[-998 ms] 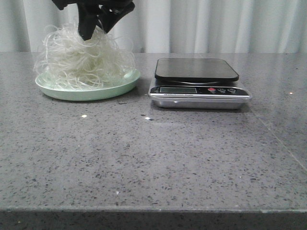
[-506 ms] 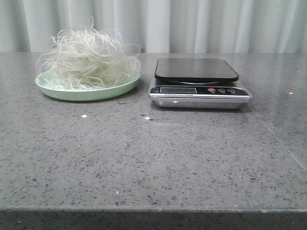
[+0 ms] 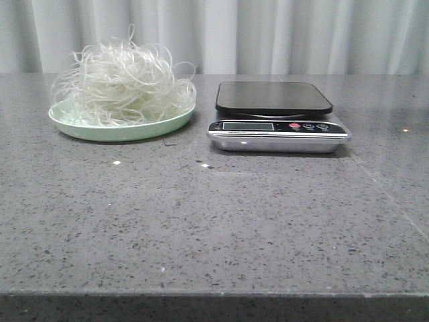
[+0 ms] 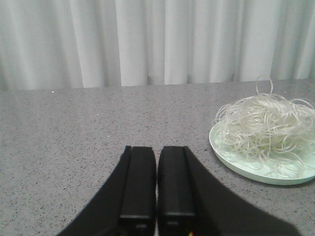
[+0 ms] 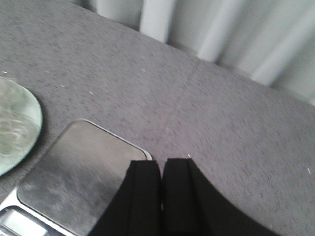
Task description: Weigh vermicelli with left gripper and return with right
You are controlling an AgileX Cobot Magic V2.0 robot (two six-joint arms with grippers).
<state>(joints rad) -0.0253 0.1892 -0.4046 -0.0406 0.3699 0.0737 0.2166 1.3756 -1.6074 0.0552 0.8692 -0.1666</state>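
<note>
3 cameras covered 1 tabletop.
The front view looked low across the table (image 3: 221, 228) toward the curtain (image 3: 281, 33); both wrist views looked past closed fingers, sharing the plate (image 4: 231, 160).

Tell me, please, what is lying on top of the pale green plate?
A loose tangle of vermicelli fills the plate, leaving only its rim visible. Whether anything sits beneath the strands cannot be seen; they cover the plate's middle.

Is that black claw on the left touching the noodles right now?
Apart. The left wrist view shows the left gripper shut, with bare table between it and the noodles on their plate.
</note>
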